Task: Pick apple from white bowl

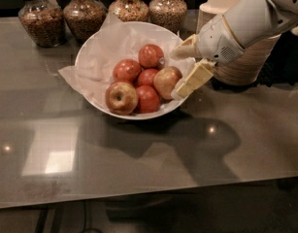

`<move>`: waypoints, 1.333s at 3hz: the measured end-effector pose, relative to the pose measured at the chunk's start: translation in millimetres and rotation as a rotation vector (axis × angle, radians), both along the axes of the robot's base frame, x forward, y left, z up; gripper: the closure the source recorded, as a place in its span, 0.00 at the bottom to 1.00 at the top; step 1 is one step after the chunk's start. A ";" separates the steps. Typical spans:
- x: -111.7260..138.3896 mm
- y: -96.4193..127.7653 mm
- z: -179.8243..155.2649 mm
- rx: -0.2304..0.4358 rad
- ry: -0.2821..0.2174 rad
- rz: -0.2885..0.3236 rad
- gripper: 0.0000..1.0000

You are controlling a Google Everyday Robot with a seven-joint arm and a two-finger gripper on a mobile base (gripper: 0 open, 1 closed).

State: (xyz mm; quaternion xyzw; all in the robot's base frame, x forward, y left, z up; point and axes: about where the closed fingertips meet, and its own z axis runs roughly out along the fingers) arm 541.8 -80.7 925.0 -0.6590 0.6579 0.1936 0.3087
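Note:
The white bowl (92,50), lined with crinkled white paper, stands at the back middle of the table and holds several apples. The apple (165,80), pale golden-yellow with a pink blush, lies at the bowl's right side. Smaller deep-red apples (150,55) lie beside it, and a yellow-centred apple (121,97) lies at the front. My gripper (176,74) reaches in from the right over the bowl's rim. It is open, with one finger above the apple's right side and one finger (193,79) below it. The fingers are close to the apple or touching it.
Several glass jars (83,14) of grains stand in a row behind the bowl. A stack of beige bowls (245,59) stands at the right, partly behind my arm. The table's front edge runs along the bottom of the view.

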 end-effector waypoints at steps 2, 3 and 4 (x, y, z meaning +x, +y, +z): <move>5.9 12.2 -9.9 -0.023 0.029 0.023 0.27; 8.9 15.6 -15.2 -0.033 0.046 0.027 0.27; 12.0 18.4 -20.1 -0.041 0.058 0.031 0.27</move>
